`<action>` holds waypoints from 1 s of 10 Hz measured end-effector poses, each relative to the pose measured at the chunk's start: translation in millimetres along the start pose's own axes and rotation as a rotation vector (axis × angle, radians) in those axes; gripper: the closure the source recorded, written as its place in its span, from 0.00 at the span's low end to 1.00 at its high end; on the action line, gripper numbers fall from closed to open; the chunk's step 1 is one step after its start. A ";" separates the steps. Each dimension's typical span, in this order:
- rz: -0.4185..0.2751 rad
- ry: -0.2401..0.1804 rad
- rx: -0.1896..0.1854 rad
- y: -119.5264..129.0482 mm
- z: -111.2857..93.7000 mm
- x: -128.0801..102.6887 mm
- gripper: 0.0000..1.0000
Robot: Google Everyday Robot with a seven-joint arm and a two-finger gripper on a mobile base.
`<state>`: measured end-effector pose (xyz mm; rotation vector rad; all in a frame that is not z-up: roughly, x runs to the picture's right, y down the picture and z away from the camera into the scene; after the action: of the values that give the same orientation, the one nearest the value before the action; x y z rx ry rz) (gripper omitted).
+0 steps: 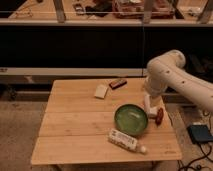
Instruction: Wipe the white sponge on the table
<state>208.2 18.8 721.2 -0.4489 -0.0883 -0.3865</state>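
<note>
The white sponge (101, 91) lies flat on the far middle of the light wooden table (75, 130), with nothing touching it. My white arm bends in from the right and points down over the table's right edge. My gripper (151, 99) hangs at the arm's end, open and holding nothing, well to the right of the sponge and just above a white cup.
A small dark bar (118, 83) lies right of the sponge. A green bowl (131, 119) sits centre-right, the white cup (150, 111) and a red object (159, 116) beside it. A white labelled tube (125, 140) lies near the front edge. A dark counter runs behind the table.
</note>
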 end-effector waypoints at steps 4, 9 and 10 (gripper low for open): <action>-0.378 -0.186 0.165 -64.0 -30.9 -56.1 0.35; -0.535 -0.259 0.249 -83.1 -48.7 -77.4 0.35; -0.550 -0.249 0.262 -85.2 -51.6 -75.4 0.35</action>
<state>105.8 -48.5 696.8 -0.2042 -0.5051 -0.8466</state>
